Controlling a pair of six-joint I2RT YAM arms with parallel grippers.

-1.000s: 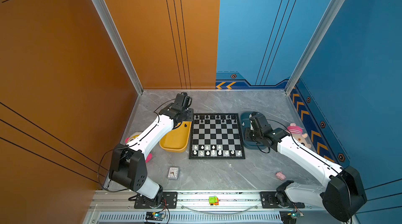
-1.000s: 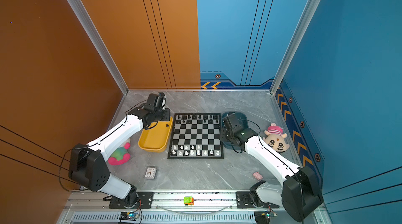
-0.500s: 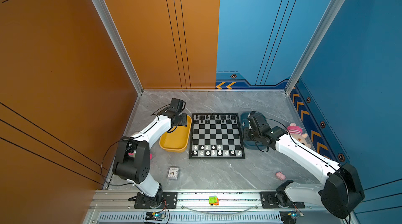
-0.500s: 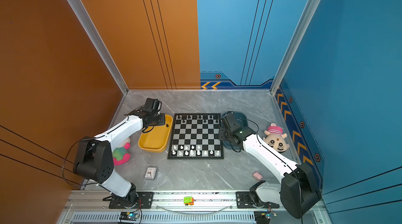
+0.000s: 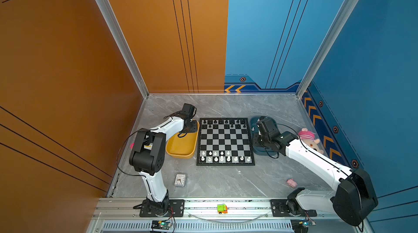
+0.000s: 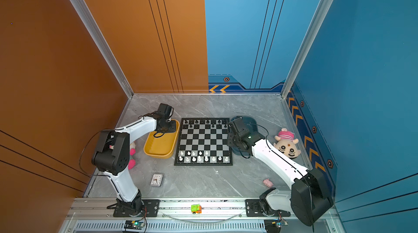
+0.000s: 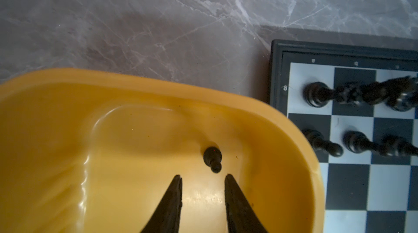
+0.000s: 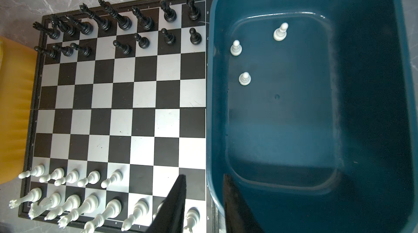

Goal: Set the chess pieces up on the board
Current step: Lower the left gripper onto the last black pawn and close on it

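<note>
The left pincer [image 7: 203, 176] hangs inside the oblong yellow plastic tray [image 7: 135, 82], its jaws a narrow gap apart and empty. The last glossy black plastic pawn [image 7: 212, 158] seems to stand upright on the tray floor just beyond the fingertips, nearer one finger than the other, not between them.

The step in hand looks like picking up this pawn. To do it well, the pincer should centre on the pawn, reach forward until both fingers flank its body, and close low, since the round head would slip. It should then lift clear of the tray's rim. The flat black-and-silver chessboard [image 8: 124, 98] lies just right of the tray, and its far pawn row has one bare square [image 8: 105, 50]. The neighbouring pawns crowd that square, so a straight descent is safest.

The right pincer [image 8: 203, 176] hovers over the seam between the board and the dark teal plastic tray [image 8: 366, 107], its jaws narrowly parted with nothing in them. Three white plastic pawns [image 8: 236, 48] stand in that tray, and the near pawn row lacks three.

The grey marble-patterned table [image 5: 226, 182] is smooth and level. Orange panels wall the left of the booth and blue panels the right.
</note>
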